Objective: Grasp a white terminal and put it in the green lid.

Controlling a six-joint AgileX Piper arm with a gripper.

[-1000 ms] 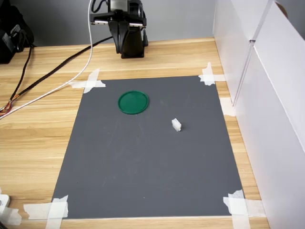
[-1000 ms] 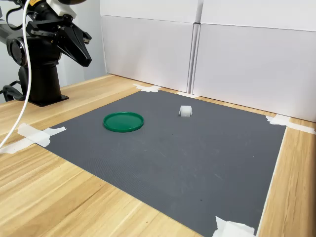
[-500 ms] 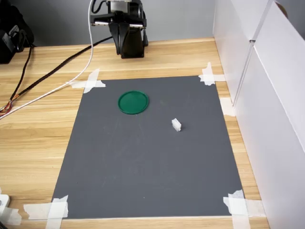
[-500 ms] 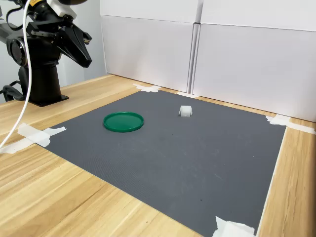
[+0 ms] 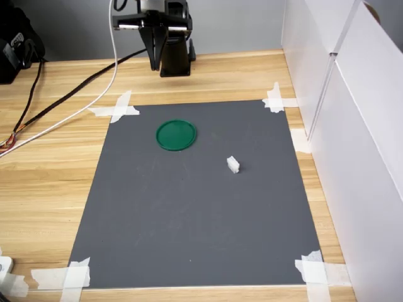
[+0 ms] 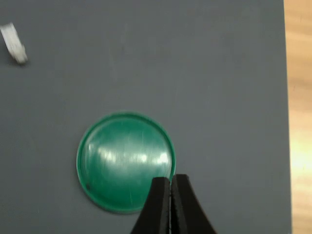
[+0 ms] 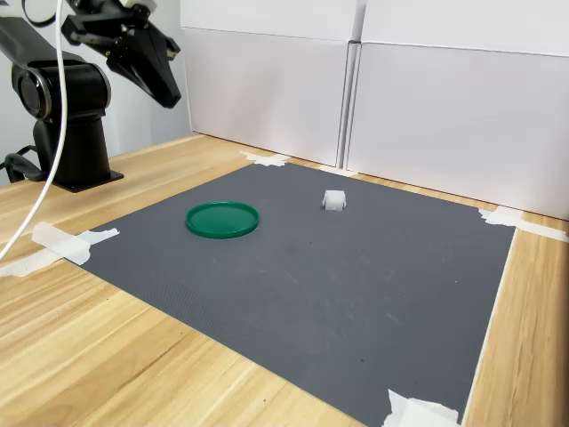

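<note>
The green lid [image 5: 176, 134] lies flat on the grey mat [image 5: 189, 226], toward its far left in the first exterior view. In the second exterior view the green lid [image 7: 222, 219] sits left of centre. The white terminal [image 5: 233, 165] rests alone on the mat, to the right of the lid and nearer the camera; it also shows in the second exterior view [image 7: 333, 201]. My gripper [image 7: 171, 100] hangs high above the table near the arm base, shut and holding nothing. In the wrist view its tips [image 6: 170, 179] overlap the lid's [image 6: 126, 162] rim, and the terminal [image 6: 13, 44] is in a corner.
White panels [image 5: 352, 126] wall off the right side in the first exterior view. The arm base [image 7: 71, 133] stands on the wooden table beyond the mat. Cables [image 5: 69, 100] trail across the wood. Tape strips [image 5: 116, 108] hold the mat's corners.
The arm has lifted and swung: the gripper now sits higher and slightly farther toward the mat in the second exterior view. Lid and terminal have not moved.
</note>
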